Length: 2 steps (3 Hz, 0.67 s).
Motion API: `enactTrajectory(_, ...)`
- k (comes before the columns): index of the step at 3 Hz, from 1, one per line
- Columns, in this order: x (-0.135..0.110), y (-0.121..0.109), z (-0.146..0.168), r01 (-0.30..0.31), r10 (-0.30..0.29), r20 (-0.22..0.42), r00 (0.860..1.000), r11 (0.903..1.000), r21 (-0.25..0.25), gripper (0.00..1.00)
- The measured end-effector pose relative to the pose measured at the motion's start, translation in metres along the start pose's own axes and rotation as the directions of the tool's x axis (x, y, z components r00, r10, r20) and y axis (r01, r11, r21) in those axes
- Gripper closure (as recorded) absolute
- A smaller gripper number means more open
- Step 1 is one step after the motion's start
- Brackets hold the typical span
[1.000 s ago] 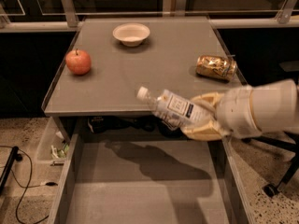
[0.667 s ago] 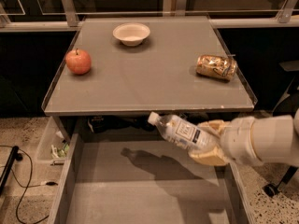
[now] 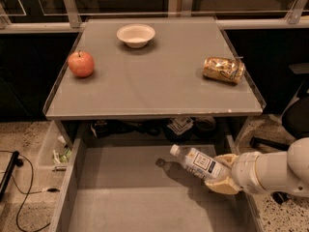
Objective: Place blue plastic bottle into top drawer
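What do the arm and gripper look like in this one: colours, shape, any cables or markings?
The arm is a thick, rounded, off-white cylinder with a ring-shaped collar at the wrist. The gripper, at lower right over the drawer, has pale yellowish-tan fingers, partly hidden by the bottle. No cables or markings show on either.

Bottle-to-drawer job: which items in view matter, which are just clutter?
Job:
- bottle
- top drawer, open
- gripper, at the drawer's right side, fingers shut on the bottle

Lying about, on the tabletop:
- apple
- bowl
- snack packet
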<state>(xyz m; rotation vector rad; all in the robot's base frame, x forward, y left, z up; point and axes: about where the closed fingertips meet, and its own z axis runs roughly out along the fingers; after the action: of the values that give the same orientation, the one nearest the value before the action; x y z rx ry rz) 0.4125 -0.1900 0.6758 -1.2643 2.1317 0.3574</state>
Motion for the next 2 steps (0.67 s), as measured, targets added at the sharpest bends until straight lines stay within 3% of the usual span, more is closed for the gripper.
enactTrajectory(2,0.004,0.006,0.016,0.016,-0.016,0.005,1.000,0.9996,-0.023,1.00)
